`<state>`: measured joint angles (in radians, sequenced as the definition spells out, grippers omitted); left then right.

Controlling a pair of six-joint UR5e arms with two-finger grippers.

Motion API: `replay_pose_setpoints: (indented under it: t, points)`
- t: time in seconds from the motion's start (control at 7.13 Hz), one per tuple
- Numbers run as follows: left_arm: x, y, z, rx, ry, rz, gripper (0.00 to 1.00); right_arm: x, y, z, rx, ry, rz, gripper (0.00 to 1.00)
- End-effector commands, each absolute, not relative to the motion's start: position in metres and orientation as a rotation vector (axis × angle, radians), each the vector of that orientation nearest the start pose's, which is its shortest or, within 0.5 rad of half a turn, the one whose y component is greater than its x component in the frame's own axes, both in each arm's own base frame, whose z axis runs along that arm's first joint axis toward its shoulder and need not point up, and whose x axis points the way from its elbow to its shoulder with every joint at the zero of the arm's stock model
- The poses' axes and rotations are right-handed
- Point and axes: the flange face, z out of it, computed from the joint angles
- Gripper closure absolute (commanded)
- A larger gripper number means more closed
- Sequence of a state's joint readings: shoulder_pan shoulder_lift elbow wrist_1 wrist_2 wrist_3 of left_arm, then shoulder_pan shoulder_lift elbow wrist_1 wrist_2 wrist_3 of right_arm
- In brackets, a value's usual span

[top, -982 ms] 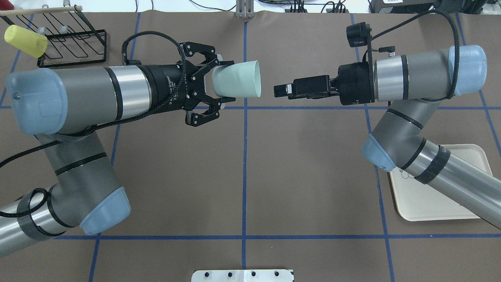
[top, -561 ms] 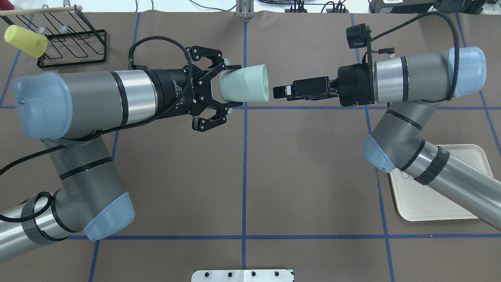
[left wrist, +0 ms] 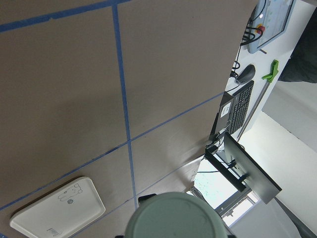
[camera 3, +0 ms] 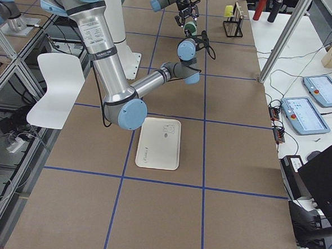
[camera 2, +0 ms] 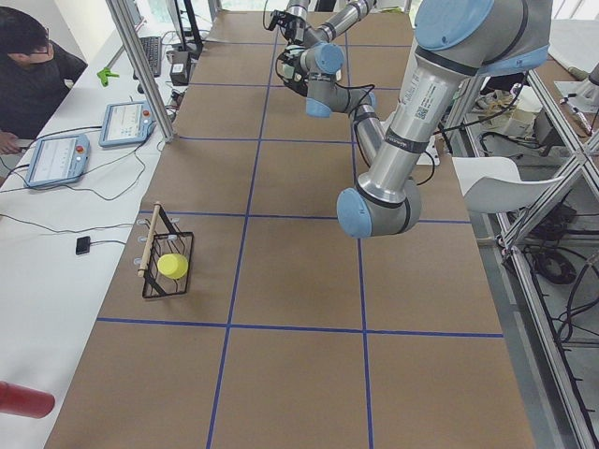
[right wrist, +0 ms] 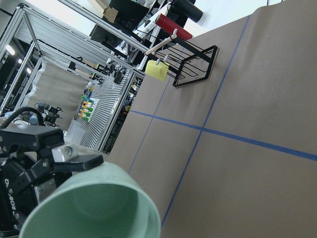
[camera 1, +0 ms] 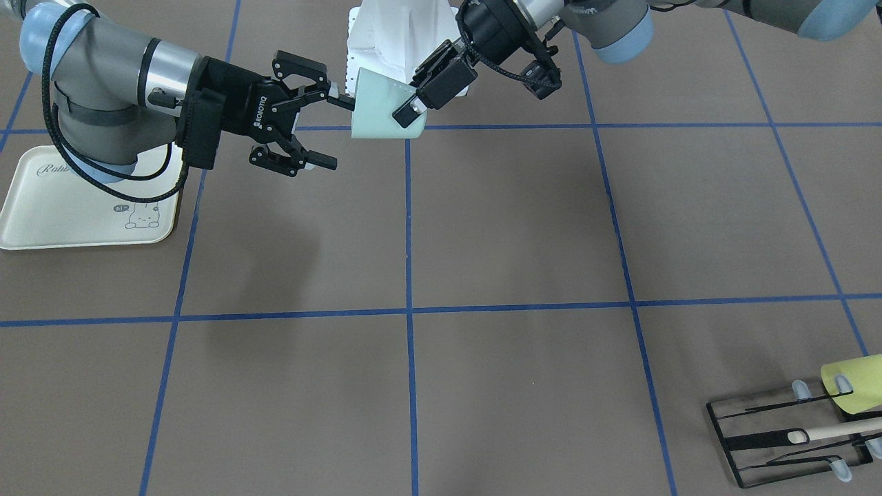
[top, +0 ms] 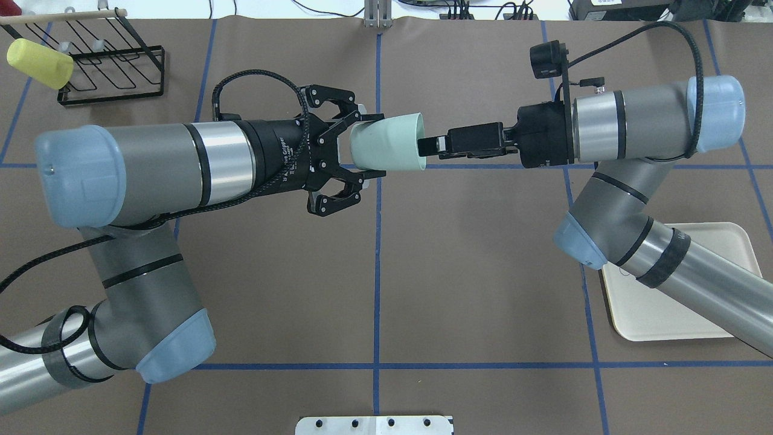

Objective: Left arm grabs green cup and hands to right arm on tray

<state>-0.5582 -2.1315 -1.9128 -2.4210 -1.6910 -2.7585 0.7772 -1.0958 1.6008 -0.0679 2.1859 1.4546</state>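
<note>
Left gripper (top: 375, 145): clamped on green cup (top: 389, 142) base, held off the table | Right gripper (camera 1: 339, 134): spread wide, one finger at cup rim

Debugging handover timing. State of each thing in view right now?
green cup: held in the air, on its side
left pincer: shut on green cup's base end
right pincer: open, tips at green cup's mouth, not closed on it
tray: lying flat, nothing on it
rack: standing, one cup on it
yellow cup: hung on rack, tilted
</note>
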Motion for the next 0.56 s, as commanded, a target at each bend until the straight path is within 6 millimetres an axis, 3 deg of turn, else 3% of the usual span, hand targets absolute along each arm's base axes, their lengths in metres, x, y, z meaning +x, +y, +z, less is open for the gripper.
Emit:
replay_pose_setpoints:
  t: [0.0, 0.42]
  points:
    - [0.4052, -0.3897, 0.0987, -0.684, 1.773, -1.135, 0.7, -0.3533, -0.4531, 0.226, 0.47, -1.868, -0.178, 0.24]
    - [0.4069, -0.3896, 0.0997, -0.686, 1.768, -1.135, 0.7, -0.3554, -0.4515, 0.2242, 0.469, -1.873, -0.183, 0.34]
